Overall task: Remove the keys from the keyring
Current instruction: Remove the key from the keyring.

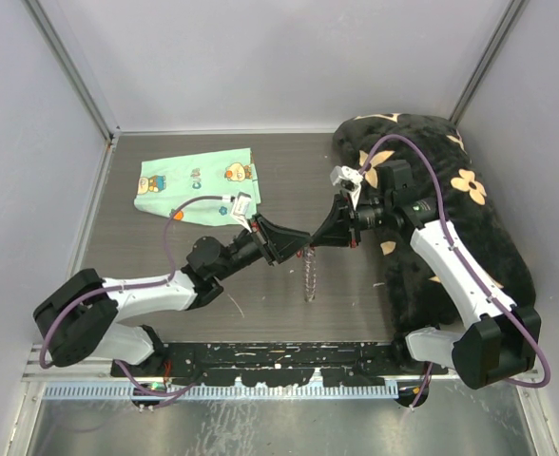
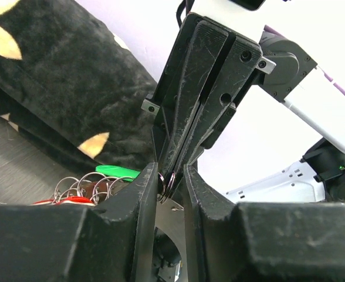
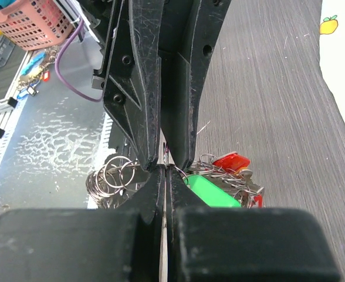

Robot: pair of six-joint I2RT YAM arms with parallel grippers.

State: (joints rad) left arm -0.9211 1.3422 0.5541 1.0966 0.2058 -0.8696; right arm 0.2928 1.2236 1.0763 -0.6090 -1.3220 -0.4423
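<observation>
Above mid-table, right gripper (image 1: pixel 319 239) pinching keyring (image 1: pixel 310 275) (jaws closed), left gripper (image 1: pixel 298 249) ajar.

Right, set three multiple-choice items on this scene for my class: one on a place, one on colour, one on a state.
1. Where does the cloth lie? A near right; B far left of the table; C near middle.
2. Heads of the keys in the right wrist view? A white, yellow; B black, brown; C red, green.
3. The right fingers are? A shut on the keyring; B wide open; C out of view.
Answers: B, top view shows it there; C, both colours show; A, they pinch its wire.
</observation>
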